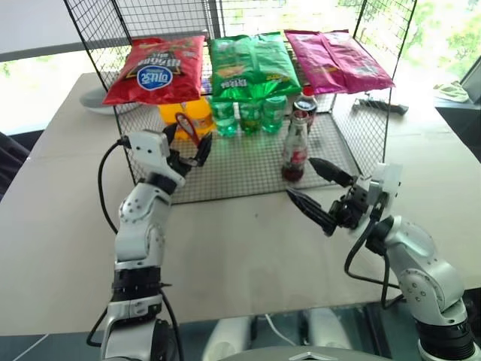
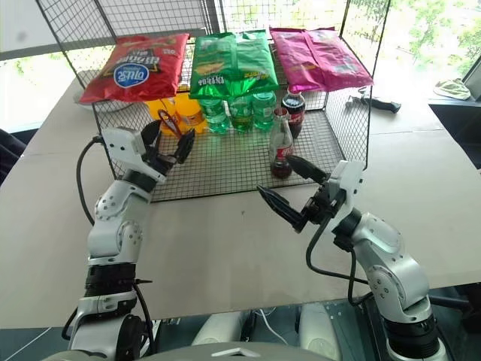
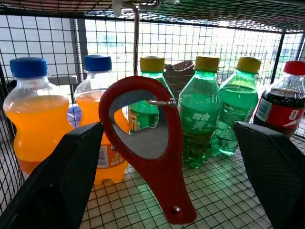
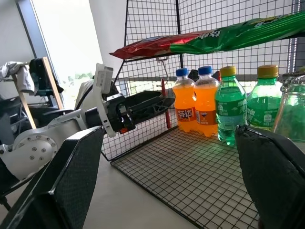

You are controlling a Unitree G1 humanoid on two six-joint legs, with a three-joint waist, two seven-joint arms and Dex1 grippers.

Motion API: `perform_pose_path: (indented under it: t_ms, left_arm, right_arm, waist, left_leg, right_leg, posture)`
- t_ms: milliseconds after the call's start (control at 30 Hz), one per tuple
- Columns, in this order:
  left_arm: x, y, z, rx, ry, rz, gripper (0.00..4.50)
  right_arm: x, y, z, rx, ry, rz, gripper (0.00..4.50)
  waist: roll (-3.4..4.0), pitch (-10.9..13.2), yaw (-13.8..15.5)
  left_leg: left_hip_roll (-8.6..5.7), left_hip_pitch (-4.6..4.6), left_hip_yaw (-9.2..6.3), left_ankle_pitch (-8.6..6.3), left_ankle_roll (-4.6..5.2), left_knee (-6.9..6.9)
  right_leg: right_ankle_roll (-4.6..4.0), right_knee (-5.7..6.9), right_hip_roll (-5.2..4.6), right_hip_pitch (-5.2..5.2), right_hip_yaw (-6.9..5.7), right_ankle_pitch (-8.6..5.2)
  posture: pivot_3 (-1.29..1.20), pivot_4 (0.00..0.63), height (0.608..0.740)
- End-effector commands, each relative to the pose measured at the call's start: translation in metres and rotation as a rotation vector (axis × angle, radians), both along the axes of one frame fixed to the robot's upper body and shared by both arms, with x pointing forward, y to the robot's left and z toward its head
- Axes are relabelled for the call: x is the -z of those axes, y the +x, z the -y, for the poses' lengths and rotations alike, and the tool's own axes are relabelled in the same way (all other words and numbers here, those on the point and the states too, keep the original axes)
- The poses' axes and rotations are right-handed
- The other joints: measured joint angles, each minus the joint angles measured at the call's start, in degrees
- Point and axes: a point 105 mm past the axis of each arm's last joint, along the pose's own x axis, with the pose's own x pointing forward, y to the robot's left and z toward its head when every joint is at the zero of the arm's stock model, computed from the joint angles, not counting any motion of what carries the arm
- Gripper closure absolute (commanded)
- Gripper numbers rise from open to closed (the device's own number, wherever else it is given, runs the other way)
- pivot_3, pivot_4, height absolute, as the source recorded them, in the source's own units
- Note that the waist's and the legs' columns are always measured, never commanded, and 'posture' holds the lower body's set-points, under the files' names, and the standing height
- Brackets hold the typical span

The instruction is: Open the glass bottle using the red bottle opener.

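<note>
The red bottle opener (image 3: 163,183) hangs from a hook under the wire rack's upper shelf, ring head up and handle down. My left gripper (image 1: 186,144) is open, with one finger on each side of the opener and neither touching it. The glass bottle (image 1: 294,150), slim with dark liquid and a red label, stands upright on the rack's lower mesh to the right. My right gripper (image 1: 322,192) is open and empty over the table, just in front of the bottle and apart from it.
Under the shelf stand two orange soda bottles (image 3: 35,119), three green bottles (image 3: 200,114) and a plastic cola bottle (image 1: 304,105). Red, green and pink snack bags (image 1: 252,64) lie on top. The rack (image 1: 225,177) has wire side walls. A black object (image 1: 382,105) lies on the table at right.
</note>
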Motion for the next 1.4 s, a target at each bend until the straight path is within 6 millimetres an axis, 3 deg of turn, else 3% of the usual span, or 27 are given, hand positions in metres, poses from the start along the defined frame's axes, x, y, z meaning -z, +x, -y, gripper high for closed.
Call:
perform_pose_path:
  t_ms: [33, 1033, 1133, 1367, 1400]
  left_arm:
    - [-0.013, -0.003, 0.002, -0.005, 0.010, 0.063, 0.00]
    - [-0.016, 0.024, -0.013, -0.076, -0.034, 0.087, 0.00]
    - [-0.015, 0.021, -0.010, -0.054, -0.041, 0.091, 1.13]
    - [-0.016, 0.016, -0.008, -0.033, -0.067, 0.098, 4.32]
    - [-0.018, 0.016, -0.006, -0.017, -0.070, 0.097, 4.44]
  right_arm:
    - [-0.016, -0.008, -0.002, -0.004, 0.025, 0.074, 0.09]
    - [-0.012, -0.008, 0.003, 0.037, 0.005, 0.075, 0.09]
    - [-0.012, -0.008, 0.003, 0.040, 0.003, 0.074, 0.00]
    - [-0.011, -0.008, 0.002, 0.034, -0.002, 0.073, 0.00]
    - [-0.011, -0.008, 0.001, 0.030, -0.003, 0.074, 0.00]
  waist:
    - [0.00, 0.0, 0.0]
    - [-0.09, 0.0, 0.2]
    - [-0.09, 0.0, 0.2]
    - [-0.10, 0.0, 0.2]
    - [-0.10, 0.0, 0.2]
  left_leg:
    - [0.00, 0.00, 0.00, 0.00, 0.00, 0.05]
    - [-0.05, -0.02, 0.00, -0.01, 0.01, 0.70]
    - [-0.05, -0.03, 0.00, -0.01, 0.01, 0.70]
    - [-0.05, -0.03, 0.00, -0.01, 0.01, 0.70]
    - [-0.05, -0.03, 0.00, -0.01, 0.01, 0.71]
  right_leg:
    - [0.00, 0.04, -0.01, 0.00, 0.01, 0.00]
    - [0.00, 0.63, 0.01, 0.01, 0.02, 0.00]
    - [0.00, 0.63, 0.01, 0.01, 0.03, 0.00]
    - [0.00, 0.64, 0.01, 0.01, 0.02, 0.00]
    - [0.00, 0.64, 0.01, 0.01, 0.02, 0.00]
  posture:
    - [0.00, 0.150, 0.740]
    - [0.00, 0.150, 0.740]
    - [0.00, 0.150, 0.740]
    - [0.00, 0.150, 0.740]
    - [0.00, 0.150, 0.740]
